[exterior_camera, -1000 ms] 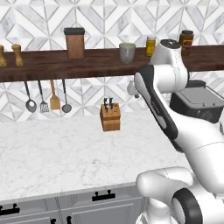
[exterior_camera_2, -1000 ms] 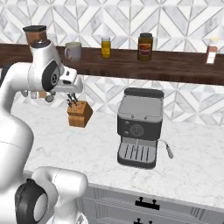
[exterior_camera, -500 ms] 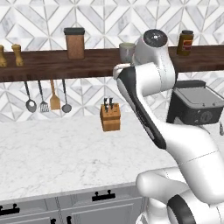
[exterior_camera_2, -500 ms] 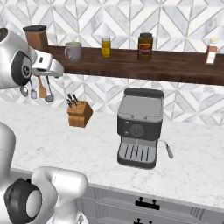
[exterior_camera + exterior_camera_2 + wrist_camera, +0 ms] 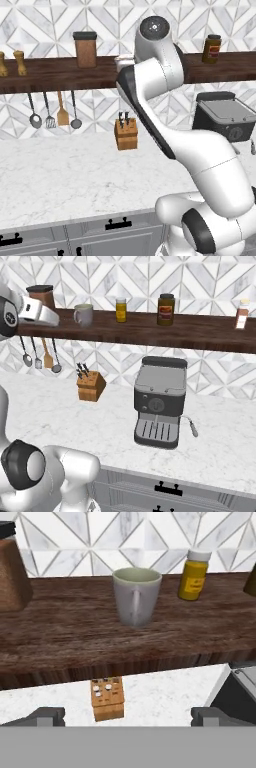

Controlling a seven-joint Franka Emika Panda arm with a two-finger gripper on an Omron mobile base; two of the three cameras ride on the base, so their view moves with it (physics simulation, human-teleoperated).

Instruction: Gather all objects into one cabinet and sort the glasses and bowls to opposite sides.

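Observation:
A grey mug point(image 5: 136, 596) with a pale green inside, one of the glasses, stands upright on the dark wooden wall shelf point(image 5: 65, 637), its handle toward me. It also appears on the shelf in the right base view as the mug point(image 5: 84, 314). My gripper point(image 5: 128, 716) is open, with its fingertips point(image 5: 47, 716) spread wide and nothing between them. It hovers at shelf height in front of the mug, still apart from it. In the right base view my hand point(image 5: 37, 312) sits just left of the mug. The cabinet and the bowls are out of view.
On the shelf stand a brown canister point(image 5: 10, 572), a yellow jar point(image 5: 192, 575), a dark jar point(image 5: 166, 308) and a spice bottle point(image 5: 242, 313). Below on the marble counter are a knife block point(image 5: 91, 386) and a coffee machine point(image 5: 159, 401). Utensils point(image 5: 55, 112) hang under the shelf.
The arm has swung up and to the left, and the hand has risen from near the knife block to shelf height in front of the mug. The jaws stayed open.

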